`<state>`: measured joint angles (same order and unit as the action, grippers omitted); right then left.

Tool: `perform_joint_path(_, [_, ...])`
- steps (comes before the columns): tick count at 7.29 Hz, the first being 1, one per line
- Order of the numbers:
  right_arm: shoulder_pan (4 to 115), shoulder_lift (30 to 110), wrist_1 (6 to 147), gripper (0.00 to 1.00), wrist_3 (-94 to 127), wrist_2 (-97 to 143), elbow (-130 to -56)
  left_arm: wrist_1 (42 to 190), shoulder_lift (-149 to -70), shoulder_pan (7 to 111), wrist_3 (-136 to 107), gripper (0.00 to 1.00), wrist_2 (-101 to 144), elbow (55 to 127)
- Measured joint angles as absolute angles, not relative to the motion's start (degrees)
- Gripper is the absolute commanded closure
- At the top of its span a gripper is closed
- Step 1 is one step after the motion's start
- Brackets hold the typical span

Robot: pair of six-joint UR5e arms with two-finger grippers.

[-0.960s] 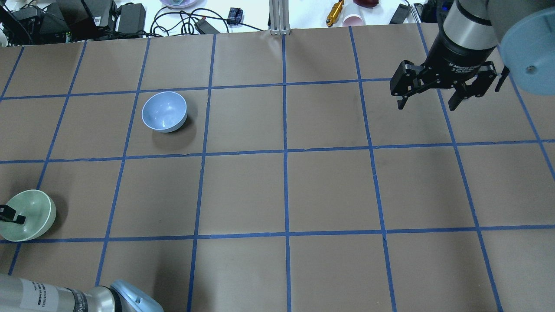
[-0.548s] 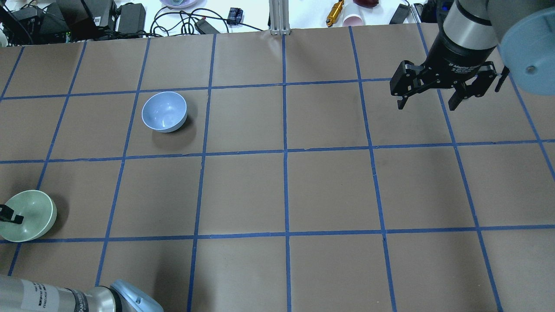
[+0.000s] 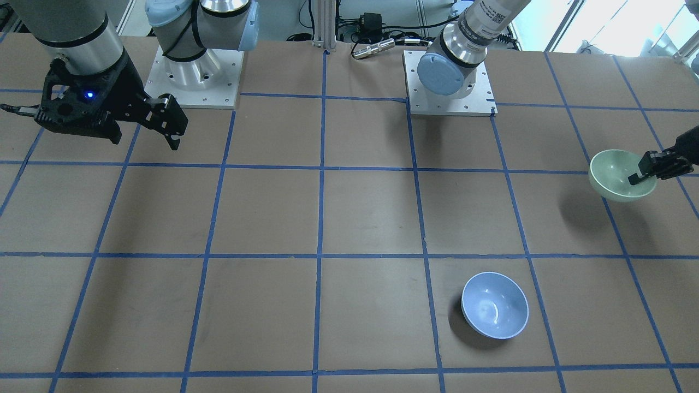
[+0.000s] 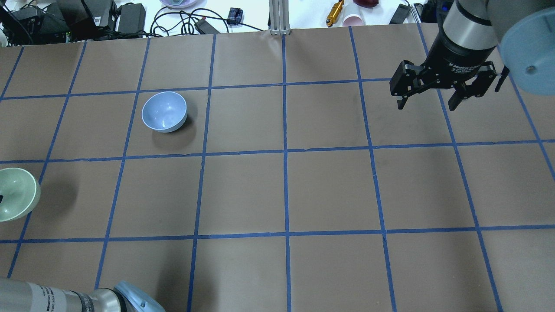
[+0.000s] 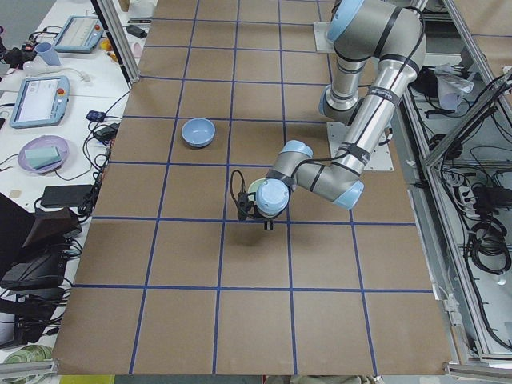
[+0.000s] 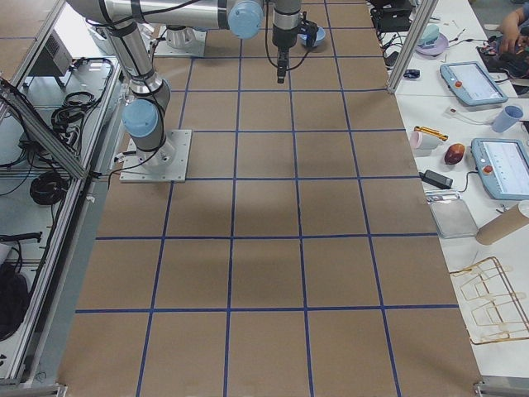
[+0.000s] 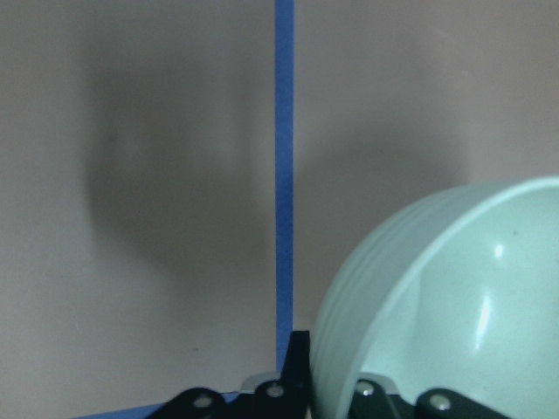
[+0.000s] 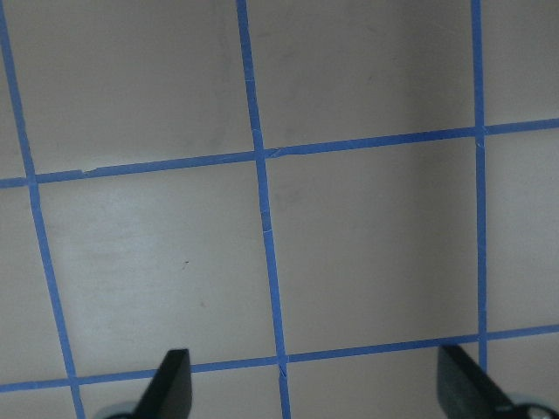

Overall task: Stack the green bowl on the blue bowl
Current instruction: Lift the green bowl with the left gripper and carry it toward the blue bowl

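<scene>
The green bowl [image 3: 616, 173] hangs tilted above the table at the robot's left edge, its shadow apart from it on the paper. My left gripper [image 3: 640, 173] is shut on its rim, one finger inside and one outside. The bowl shows at the left edge of the overhead view [image 4: 15, 193] and fills the lower right of the left wrist view [image 7: 454, 305]. The blue bowl [image 4: 164, 111] stands upright and empty on the table, further out and toward the middle; it also shows in the front view [image 3: 494, 312]. My right gripper [image 4: 427, 102] is open and empty, high over the far right.
The table [image 4: 286, 190] is brown paper with a blue tape grid. Cables, power bricks and small items [image 4: 130, 15] lie beyond its far edge. An aluminium post [image 4: 279, 17] stands at the far middle. Both arm bases [image 3: 191, 76] are bolted on the robot's side.
The green bowl has risen in my left gripper and moved away from the robot's side, further toward the left edge. The blue bowl and the right arm have not moved.
</scene>
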<state>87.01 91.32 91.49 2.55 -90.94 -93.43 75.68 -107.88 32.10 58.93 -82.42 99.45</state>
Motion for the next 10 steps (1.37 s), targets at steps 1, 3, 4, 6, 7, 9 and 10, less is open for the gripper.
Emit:
perform_joint_path(1, [87.01, 91.32, 91.49, 0.0, 2.55, -90.96, -93.43, 76.21, -106.8, 34.74, 55.84, 1.0, -81.87, 98.69])
perform_joint_path(3, [87.01, 91.32, 91.49, 0.0, 2.55, -90.96, -93.43, 80.13, -104.4, 39.91, 48.76, 1.0, -78.88, 96.76])
perform_joint_path(4, [87.01, 91.32, 91.49, 0.0, 2.55, -90.97, -93.43, 82.67, -103.34, 43.18, 44.36, 1.0, -77.25, 95.18])
perform_joint_path(6, [87.01, 91.32, 91.5, 0.0, 2.55, -90.97, -93.43, 86.17, -101.93, 51.22, 33.32, 1.0, -75.75, 91.82])
perform_joint_path(7, [87.01, 91.32, 91.49, 0.0, 2.55, -90.97, -93.43, 86.97, -101.98, 55.86, 26.35, 1.0, -75.06, 90.09])
perform_joint_path(9, [87.01, 91.32, 91.49, 0.0, 2.55, -90.97, -93.43, 87.49, -103.69, 62.96, 14.0, 1.0, -72.78, 86.25])
perform_joint_path(10, [87.01, 91.32, 91.49, 0.0, 2.55, -90.95, -93.43, 87.39, -105.02, 64.46, 10.73, 1.0, -70.67, 85.11])
